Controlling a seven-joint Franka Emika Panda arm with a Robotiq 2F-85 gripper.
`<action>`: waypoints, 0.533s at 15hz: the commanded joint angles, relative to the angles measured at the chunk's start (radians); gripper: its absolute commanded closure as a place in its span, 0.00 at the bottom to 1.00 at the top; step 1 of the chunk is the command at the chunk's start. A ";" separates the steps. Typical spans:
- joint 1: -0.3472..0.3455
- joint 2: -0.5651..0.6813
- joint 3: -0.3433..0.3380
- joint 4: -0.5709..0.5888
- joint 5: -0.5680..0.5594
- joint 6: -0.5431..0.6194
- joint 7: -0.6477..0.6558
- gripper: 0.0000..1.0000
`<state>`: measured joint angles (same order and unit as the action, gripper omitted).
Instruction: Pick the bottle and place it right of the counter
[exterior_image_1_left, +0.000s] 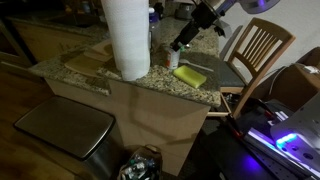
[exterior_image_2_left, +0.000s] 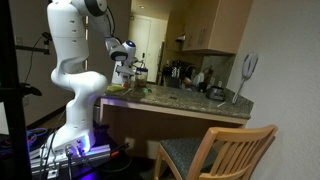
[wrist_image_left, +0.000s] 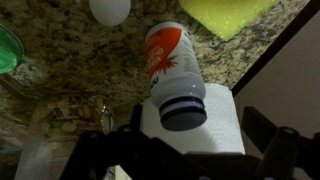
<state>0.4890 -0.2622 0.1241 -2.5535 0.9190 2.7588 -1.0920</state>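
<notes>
The bottle (wrist_image_left: 170, 75) is small and white with an orange label and a dark striped cap. It stands on the speckled granite counter (wrist_image_left: 60, 70), seen from above in the wrist view. My gripper (wrist_image_left: 185, 150) is open, its two dark fingers wide apart on either side of the cap and not touching it. In an exterior view the gripper (exterior_image_1_left: 184, 42) hangs just over the bottle (exterior_image_1_left: 173, 58), between the paper roll and the sponge on the counter (exterior_image_1_left: 150, 82). In the other exterior view the gripper (exterior_image_2_left: 125, 60) is over the counter's (exterior_image_2_left: 190, 100) far end, and the bottle is too small to make out.
A big white paper towel roll (exterior_image_1_left: 128, 38) stands close to the bottle and also shows in the wrist view (wrist_image_left: 215, 125). A flat yellow sponge (exterior_image_1_left: 190, 75) lies on its other side. A wooden slat-back chair (exterior_image_1_left: 255, 50) stands by the counter. A metal bin (exterior_image_1_left: 62, 128) is below.
</notes>
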 joint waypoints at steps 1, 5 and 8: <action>-0.028 -0.005 0.025 0.002 0.003 -0.008 0.001 0.00; -0.039 0.039 0.011 0.007 0.016 0.004 -0.011 0.00; -0.051 0.062 0.017 0.007 0.037 0.028 -0.009 0.00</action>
<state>0.4650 -0.2351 0.1246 -2.5536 0.9203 2.7587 -1.0857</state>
